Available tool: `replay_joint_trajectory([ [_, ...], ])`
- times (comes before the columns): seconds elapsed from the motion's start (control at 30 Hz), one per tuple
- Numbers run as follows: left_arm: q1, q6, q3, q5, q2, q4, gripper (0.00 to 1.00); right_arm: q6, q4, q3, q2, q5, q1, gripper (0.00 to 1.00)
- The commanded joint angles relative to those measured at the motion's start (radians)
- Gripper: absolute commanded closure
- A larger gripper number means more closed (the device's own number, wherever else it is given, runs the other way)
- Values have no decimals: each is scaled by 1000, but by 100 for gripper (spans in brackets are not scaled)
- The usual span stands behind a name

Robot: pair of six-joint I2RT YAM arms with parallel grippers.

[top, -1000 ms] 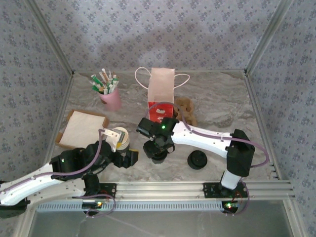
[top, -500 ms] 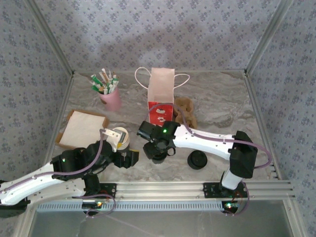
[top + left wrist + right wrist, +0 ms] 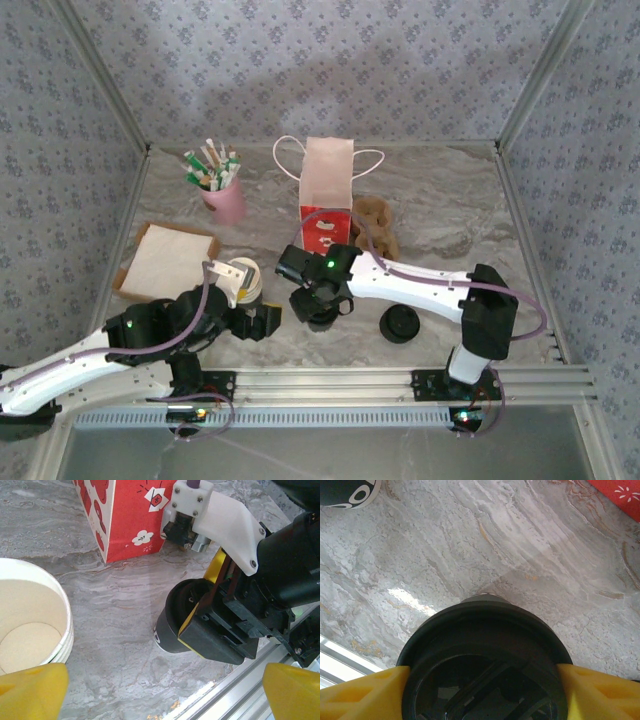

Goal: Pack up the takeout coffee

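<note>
A white paper cup (image 3: 243, 279) stands open-topped, with no lid on it, near the table's front left; in the left wrist view the cup (image 3: 30, 625) sits just ahead of my left finger. My left gripper (image 3: 250, 300) (image 3: 160, 692) is open wide with nothing between its yellow fingertips (image 3: 30, 690). To its right, my right gripper (image 3: 318, 298) (image 3: 482, 690) is shut on a black round cup-shaped thing (image 3: 320, 316) (image 3: 172, 625) (image 3: 480, 645), with both yellow fingers against its rim. The red-and-white paper bag (image 3: 327, 190) (image 3: 120, 515) stands upright just behind.
A second black round piece (image 3: 399, 323) (image 3: 345, 492) lies right of my right gripper. A pink cup of sachets (image 3: 225, 200) stands at the back left. A tray with a napkin (image 3: 165, 262) is at the left, and a brown item (image 3: 378, 225) is beside the bag. The metal rail (image 3: 330, 385) runs along the front edge.
My right gripper has shifted slightly down with the black piece still in its hold. The left arm and the white cup have not moved.
</note>
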Motion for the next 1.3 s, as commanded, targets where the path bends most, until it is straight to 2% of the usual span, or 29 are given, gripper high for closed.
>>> replay_joint_trajectory([
  [0.0, -8, 6, 4, 4, 8, 22, 1, -12, -109, -94, 124, -82, 6, 26],
  [0.1, -7, 6, 8, 4, 12, 24, 1, -16, -119, -80, 111, -77, 3, 26],
  [0.37, -9, 10, 20, 0, 26, 30, 0, -25, -216, 71, 39, -16, 0, 14],
  [0.63, -10, 7, 21, -13, 36, 35, 1, -48, -208, 115, -14, -46, -16, 8],
  [0.87, -9, 8, 33, -18, 48, 35, 0, -45, -164, 67, -74, -59, -27, 6],
  [1.1, -8, 0, 52, -28, 90, 41, 1, -15, -100, -44, -224, -70, -31, 6],
  [1.27, 36, -26, 75, 18, 162, 68, 6, 29, -17, -216, -378, -56, -53, 15],
])
